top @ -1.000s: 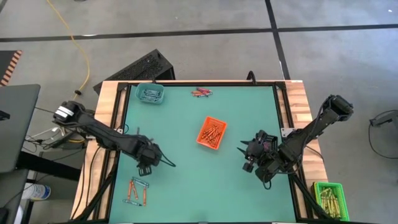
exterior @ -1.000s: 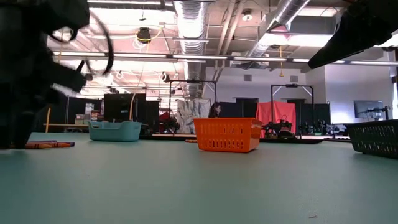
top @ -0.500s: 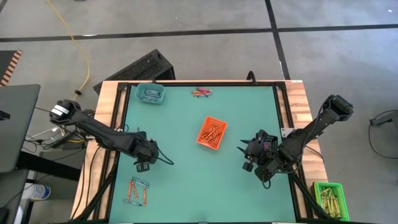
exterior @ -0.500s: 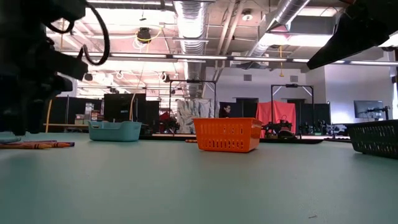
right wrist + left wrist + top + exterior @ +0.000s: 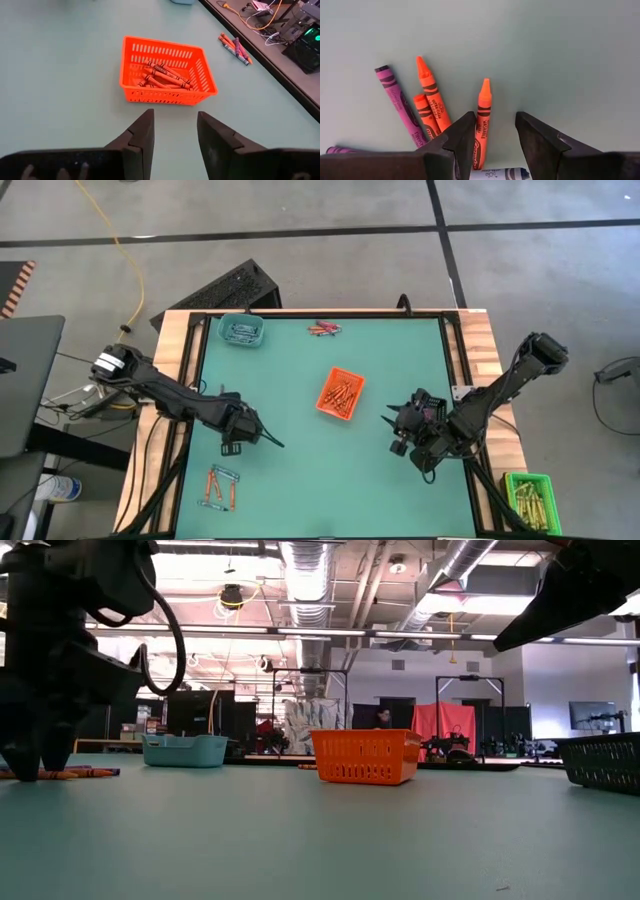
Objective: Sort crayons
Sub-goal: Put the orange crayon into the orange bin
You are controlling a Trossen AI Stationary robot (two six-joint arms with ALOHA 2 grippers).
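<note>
**Sorted so far.** Orange basket (image 5: 341,394), centre of the high view: holds a number of orange-red crayons (image 5: 161,74), seen lying in a heap in the right wrist view. Teal basket (image 5: 241,331), upper left of the table (image 5: 300,480): contents look like blue-grey sticks, too small to confirm.

**Still loose.** A small cluster of crayons (image 5: 222,486) at lower left of the high view, orange and blue-grey mixed. A second loose group (image 5: 324,329) at top centre of the table, reddish and purple. By this count the sort is judged partly done, with three piles left.

**Off the table.** Green bin (image 5: 530,498), lower right corner, with yellow-olive sticks; the dark basket (image 5: 605,762) at right edge of the low view stands on the table.

**Left gripper** (image 5: 493,131): jaws apart, empty, poised above another group of crayons, farther back than the lower-left cluster; an orange crayon (image 5: 481,120) lies in line with the gap, a purple crayon (image 5: 399,102) beside.

**Right gripper** (image 5: 175,130): jaws apart, empty, waiting right of centre, facing the orange basket.

**Writing.** Crayon wrappers carry dark printed lettering along their length; too small to read with certainty.
</note>
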